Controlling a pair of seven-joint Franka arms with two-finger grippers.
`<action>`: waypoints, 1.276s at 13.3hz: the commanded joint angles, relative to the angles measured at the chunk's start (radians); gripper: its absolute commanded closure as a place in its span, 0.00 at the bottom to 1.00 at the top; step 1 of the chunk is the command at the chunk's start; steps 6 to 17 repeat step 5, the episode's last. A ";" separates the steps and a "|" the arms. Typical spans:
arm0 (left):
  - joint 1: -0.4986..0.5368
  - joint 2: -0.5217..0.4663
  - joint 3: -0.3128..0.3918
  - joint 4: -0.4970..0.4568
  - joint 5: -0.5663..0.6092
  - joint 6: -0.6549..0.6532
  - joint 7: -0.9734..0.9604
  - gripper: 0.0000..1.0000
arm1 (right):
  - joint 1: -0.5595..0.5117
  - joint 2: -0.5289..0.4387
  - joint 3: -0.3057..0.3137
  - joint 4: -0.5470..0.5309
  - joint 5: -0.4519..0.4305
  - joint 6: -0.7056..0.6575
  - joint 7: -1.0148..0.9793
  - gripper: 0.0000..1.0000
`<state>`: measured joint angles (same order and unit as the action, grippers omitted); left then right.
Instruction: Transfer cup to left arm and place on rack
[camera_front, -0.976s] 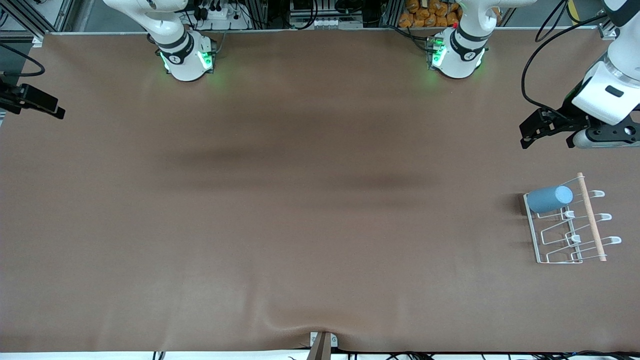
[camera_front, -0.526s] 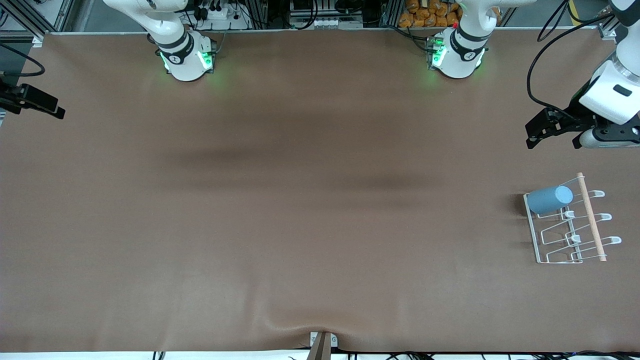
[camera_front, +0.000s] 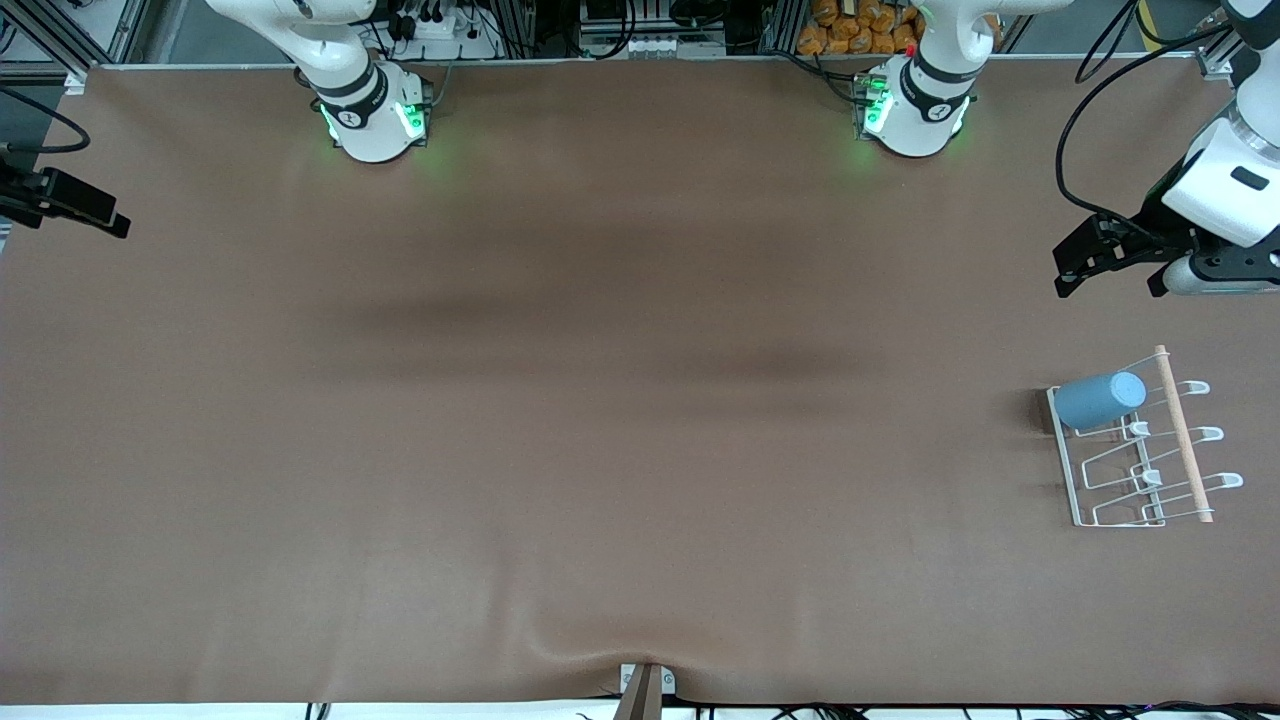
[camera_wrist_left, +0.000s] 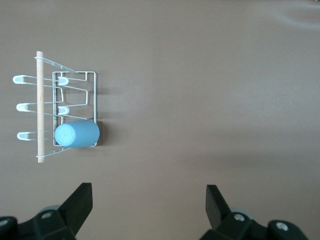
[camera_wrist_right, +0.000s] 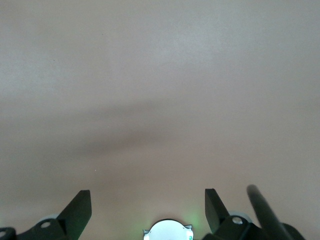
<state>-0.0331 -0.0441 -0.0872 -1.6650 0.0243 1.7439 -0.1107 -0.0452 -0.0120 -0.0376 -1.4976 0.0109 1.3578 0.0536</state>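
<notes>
The light-blue cup (camera_front: 1098, 400) lies on its side on the white wire rack (camera_front: 1110, 512), on the row farthest from the front camera, its lighter end toward the wooden dowel (camera_front: 1183, 435). My left gripper (camera_front: 1063, 270) hangs open and empty above the table, apart from the rack and toward the robots' bases. In the left wrist view the cup (camera_wrist_left: 77, 134) and the rack (camera_wrist_left: 93, 95) show past the open left gripper (camera_wrist_left: 148, 201). My right gripper (camera_wrist_right: 147, 207) is open and empty above bare table near its own base (camera_wrist_right: 167, 231); it shows at the left edge of the front view.
The rack stands near the left arm's end of the brown table (camera_front: 600, 420). The two arm bases (camera_front: 375, 115) (camera_front: 912, 110) stand along the edge farthest from the front camera. My right gripper (camera_front: 65, 200) juts in at the right arm's end.
The left gripper has barely moved. The cup and rack have not moved.
</notes>
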 joint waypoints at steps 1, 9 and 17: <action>0.006 0.003 -0.003 0.019 0.008 -0.009 0.006 0.00 | 0.005 0.003 -0.004 0.016 0.000 -0.012 0.009 0.00; 0.009 0.003 -0.003 0.018 0.011 -0.012 0.008 0.00 | 0.005 0.003 -0.004 0.016 0.000 -0.012 0.009 0.00; 0.009 0.003 -0.003 0.018 0.011 -0.012 0.008 0.00 | 0.005 0.003 -0.004 0.016 0.000 -0.012 0.009 0.00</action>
